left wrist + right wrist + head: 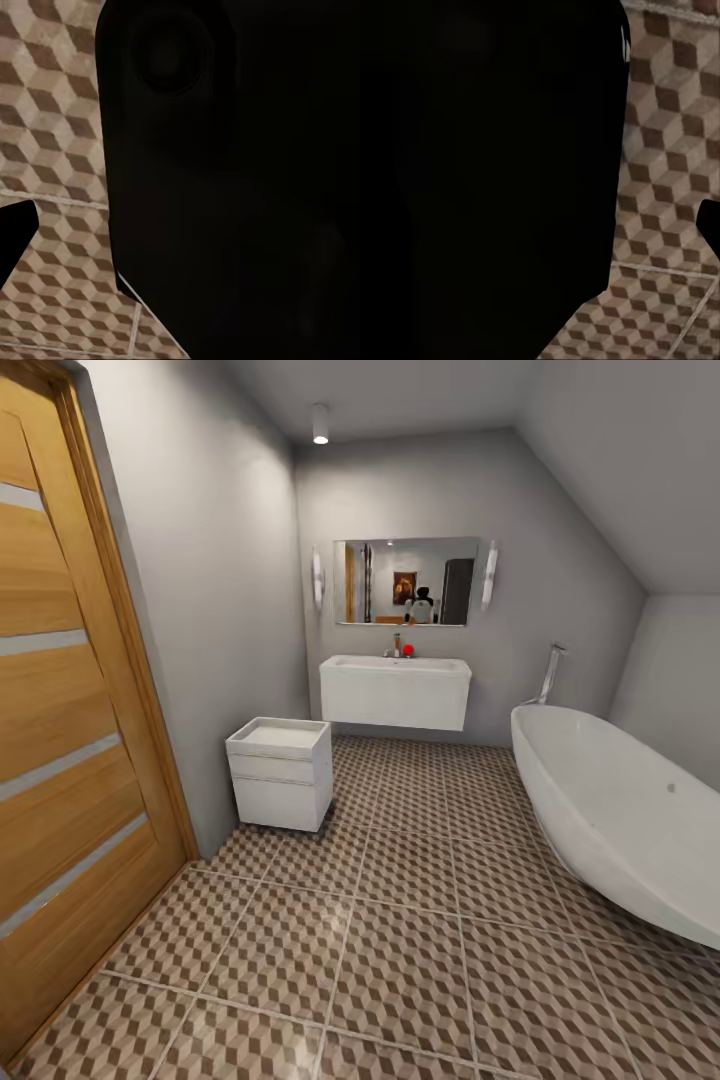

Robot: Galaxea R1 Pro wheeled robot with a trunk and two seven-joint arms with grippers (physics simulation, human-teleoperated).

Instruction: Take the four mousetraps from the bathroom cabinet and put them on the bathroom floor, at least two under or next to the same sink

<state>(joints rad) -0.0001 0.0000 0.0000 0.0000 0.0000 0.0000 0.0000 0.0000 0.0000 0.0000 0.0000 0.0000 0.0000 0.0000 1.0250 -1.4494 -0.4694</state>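
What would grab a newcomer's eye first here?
The patterned floor spreads across the whole room, with the big white bathtub along the right. On the far wall hangs the sink under a mirror, a small white drawer unit to its left.

Bathroom floor [420,950] of cube-pattern tiles with pale grout lines across the lower frame, small white drawer unit [281,773] standing on it at centre left, white oval bathtub [620,820] resting on it at right
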